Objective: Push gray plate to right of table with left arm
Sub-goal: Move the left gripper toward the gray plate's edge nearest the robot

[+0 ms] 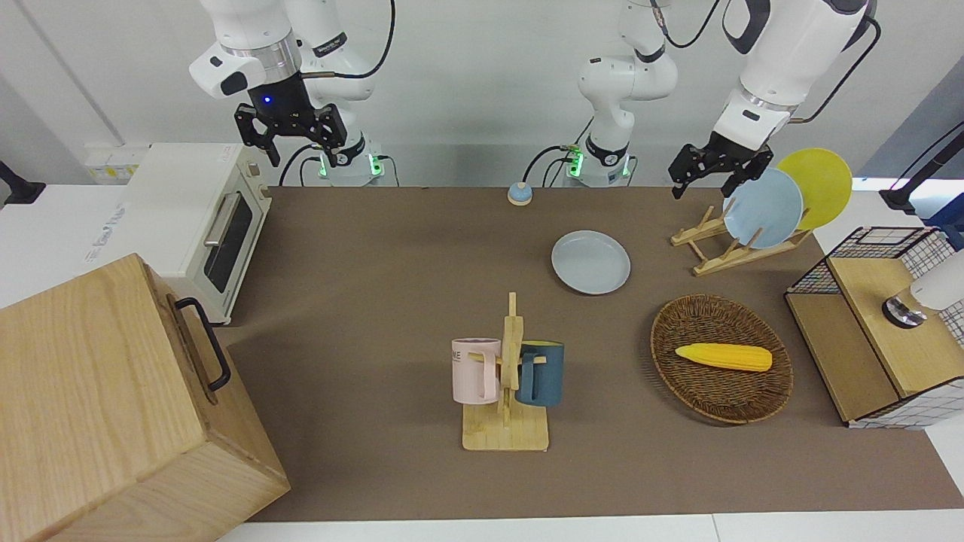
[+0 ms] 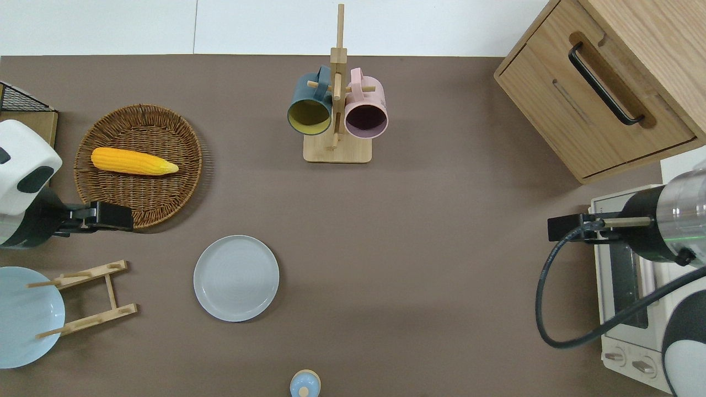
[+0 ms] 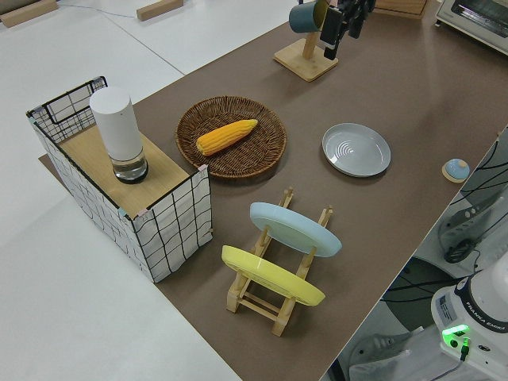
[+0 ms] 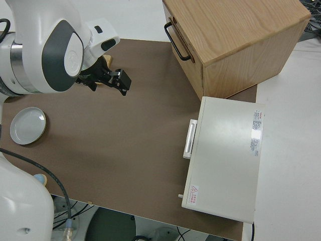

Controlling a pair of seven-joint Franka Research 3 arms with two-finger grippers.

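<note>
Overhead: sky-blue plate cut by frame edge; yellow plate out of frame. Left gripper fingers wide open. Toaster oven partly under right arm.

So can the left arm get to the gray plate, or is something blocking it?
Probably yes. The left gripper hangs over the edge of the wicker basket, and the gray plate lies flat on bare table close by. Nothing stands between them; the plate rack sits off to one side.

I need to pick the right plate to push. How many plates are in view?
3. The gray plate lies flat on the table, nearer to the robots than the basket. The sky-blue plate and yellow plate stand in the wooden rack.
</note>
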